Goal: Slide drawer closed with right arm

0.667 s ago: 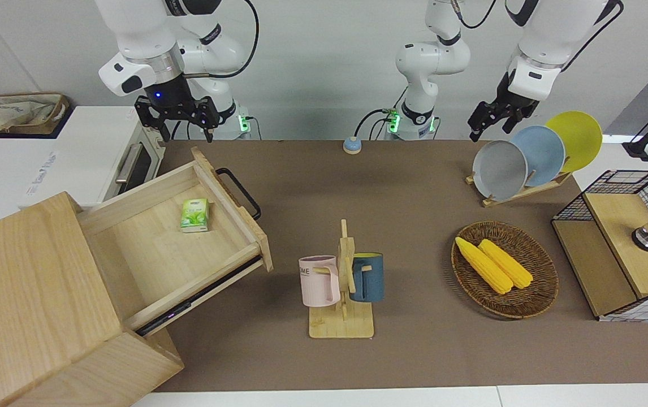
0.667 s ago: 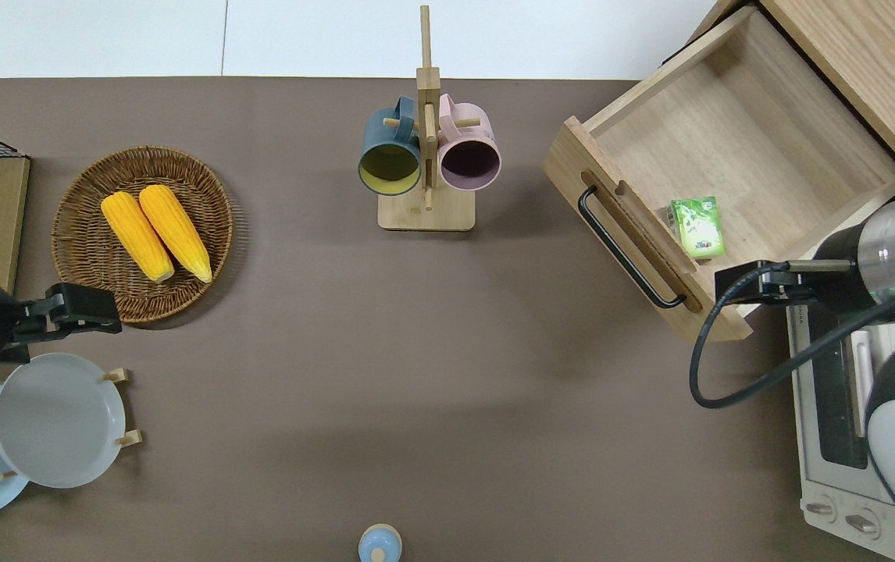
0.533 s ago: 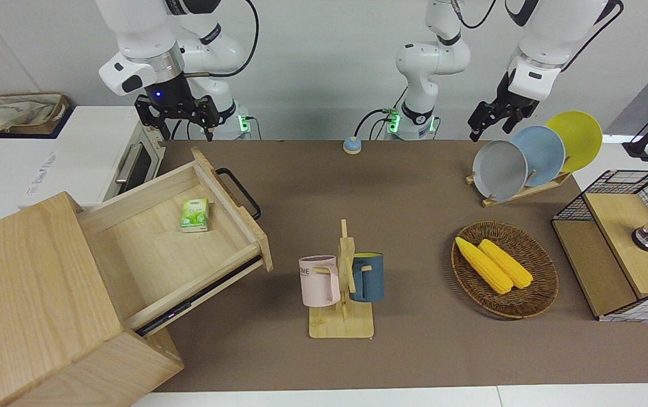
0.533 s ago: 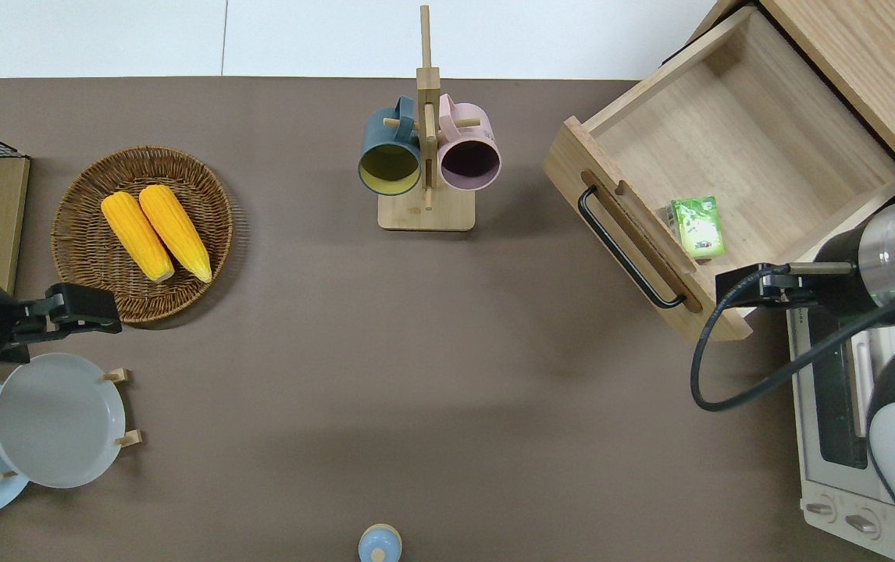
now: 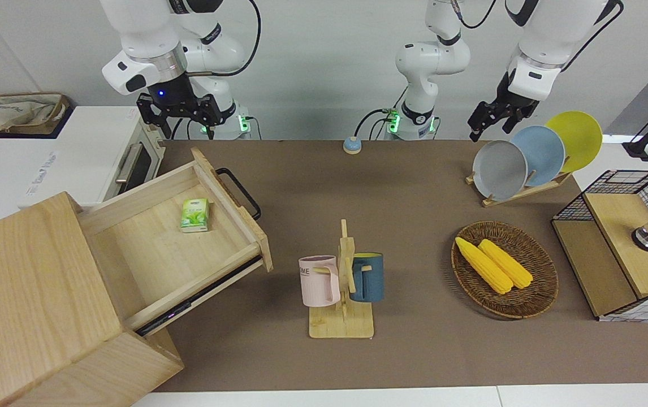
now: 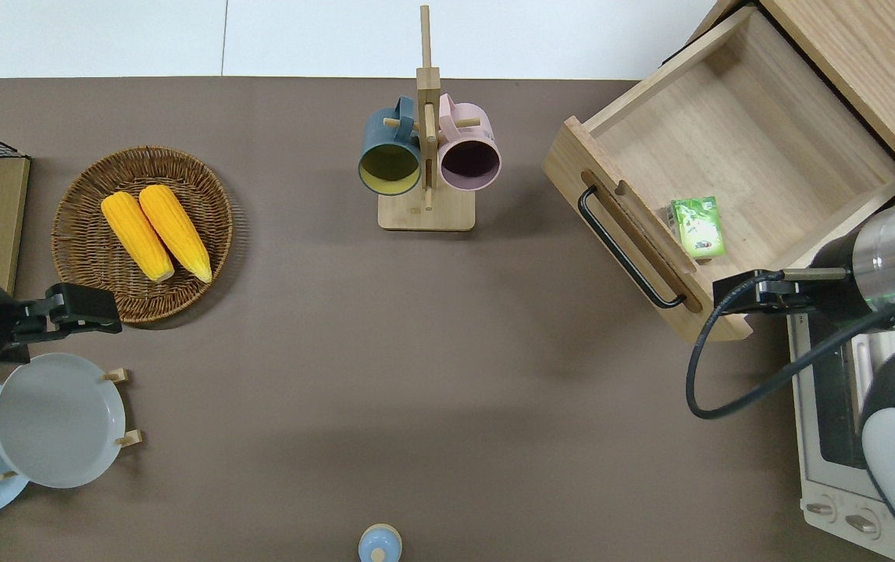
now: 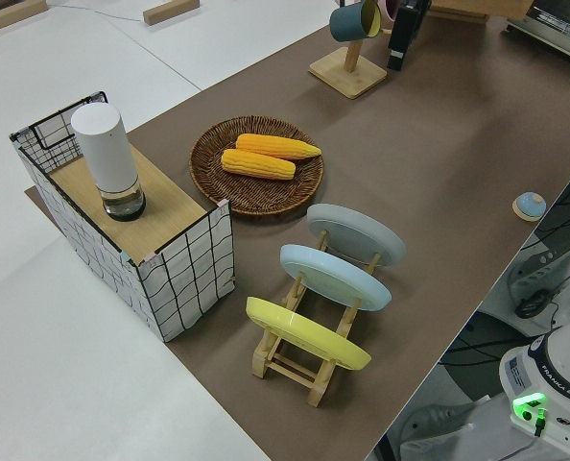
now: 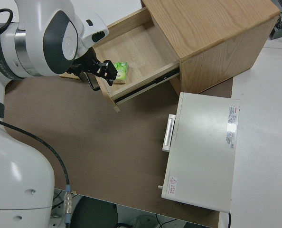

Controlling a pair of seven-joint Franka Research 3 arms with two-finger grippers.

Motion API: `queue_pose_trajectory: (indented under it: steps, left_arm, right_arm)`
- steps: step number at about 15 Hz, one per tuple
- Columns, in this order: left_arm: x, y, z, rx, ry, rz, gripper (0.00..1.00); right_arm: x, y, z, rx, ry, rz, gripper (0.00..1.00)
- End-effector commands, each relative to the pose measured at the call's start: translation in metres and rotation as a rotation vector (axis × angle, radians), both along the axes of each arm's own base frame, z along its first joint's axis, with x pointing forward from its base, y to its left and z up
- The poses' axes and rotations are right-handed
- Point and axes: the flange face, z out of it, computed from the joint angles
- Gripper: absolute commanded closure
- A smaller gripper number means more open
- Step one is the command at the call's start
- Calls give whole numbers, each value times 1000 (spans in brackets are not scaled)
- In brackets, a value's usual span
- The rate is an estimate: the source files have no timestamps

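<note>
The right gripper (image 5: 180,118) sits in the upper left of the front view, blue wrist light on. Its two fingers (image 5: 151,117) are spread wide with nothing between them. In the overhead view the right gripper (image 6: 736,295) shows at the right edge, over the corner of the drawer front nearest the robots, but that view only gives it side-on, so the spread is not readable there. The right side view catches the right gripper (image 8: 100,71) at upper left, hanging over the drawer's front edge, close to the green packet (image 8: 121,72).

The drawer (image 5: 148,195) is pulled well out of its big pale-wood box (image 5: 30,294), lower left in the front view, angled across the brown mat. The black bar handle (image 6: 625,248) shows best from overhead, along the drawer front. The green packet (image 6: 697,226) lies inside, tight against the front wall. The right side view is the only one showing the white toaster oven (image 8: 202,152) whole, sitting beside the wooden box.

Middle of the front view has the mug stand (image 5: 342,294) with a pink mug (image 5: 319,281) and a blue mug (image 5: 367,276). The overhead view looks straight into both.

The left arm is parked, its left gripper (image 5: 485,121) at upper right. Its fingers are spread wide. The left side view shows the plate rack (image 7: 314,336) edge-on, plus the corn basket (image 7: 256,165).
</note>
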Motion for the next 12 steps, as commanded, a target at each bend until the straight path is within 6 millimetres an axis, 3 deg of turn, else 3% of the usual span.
queue_pose_trajectory:
  steps: [1, 12]
  left_arm:
    - [-4, 2, 5, -1, 3, -6, 7]
    - [-4, 2, 5, -1, 3, -6, 7]
  right_arm:
    - [-4, 0, 6, -34, -4, -7, 15]
    - [-5, 9, 6, -55, -7, -8, 15]
